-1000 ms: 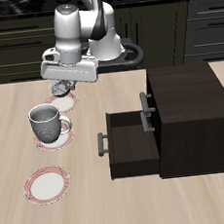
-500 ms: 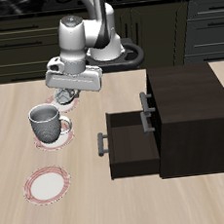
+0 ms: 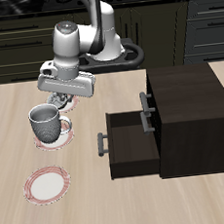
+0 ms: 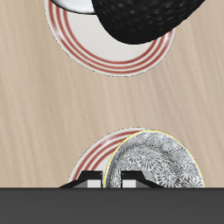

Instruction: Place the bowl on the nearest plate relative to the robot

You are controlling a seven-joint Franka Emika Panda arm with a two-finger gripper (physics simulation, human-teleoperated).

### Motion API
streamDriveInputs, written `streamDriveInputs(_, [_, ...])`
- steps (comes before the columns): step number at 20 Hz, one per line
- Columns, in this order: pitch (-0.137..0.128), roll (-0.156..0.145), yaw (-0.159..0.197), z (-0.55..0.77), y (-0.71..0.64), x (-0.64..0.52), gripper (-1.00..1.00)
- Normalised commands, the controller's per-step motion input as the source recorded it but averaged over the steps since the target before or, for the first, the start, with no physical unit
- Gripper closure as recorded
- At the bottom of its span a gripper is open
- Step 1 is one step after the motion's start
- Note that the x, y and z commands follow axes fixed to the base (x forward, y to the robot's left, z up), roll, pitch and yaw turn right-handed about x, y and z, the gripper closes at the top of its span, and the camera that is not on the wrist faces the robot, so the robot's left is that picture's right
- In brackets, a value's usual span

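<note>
One bowl (image 4: 156,161), pinched at its rim by the gripper (image 4: 111,182), hangs over the plate (image 4: 98,159) nearest the robot, so lowering and releasing seems next.

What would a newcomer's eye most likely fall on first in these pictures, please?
Probably the dark cabinet with one drawer pulled open toward the table's left side. Next, the white robot arm bent low over the far plate, with the grey-patterned bowl by its fingers. Then the mug standing on the middle plate, and a bare plate nearest the front edge.
</note>
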Motion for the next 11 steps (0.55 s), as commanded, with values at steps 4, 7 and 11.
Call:
streamDriveInputs(4, [0.007, -0.037, -0.036, 0.05, -0.12, 0.04, -1.0])
streamDriveInputs(7, [-0.017, -0.006, -0.009, 0.09, 0.0, -0.04, -1.0])
streamDriveInputs(11, [-0.008, 0.013, -0.005, 0.08, 0.05, -0.01, -1.0])
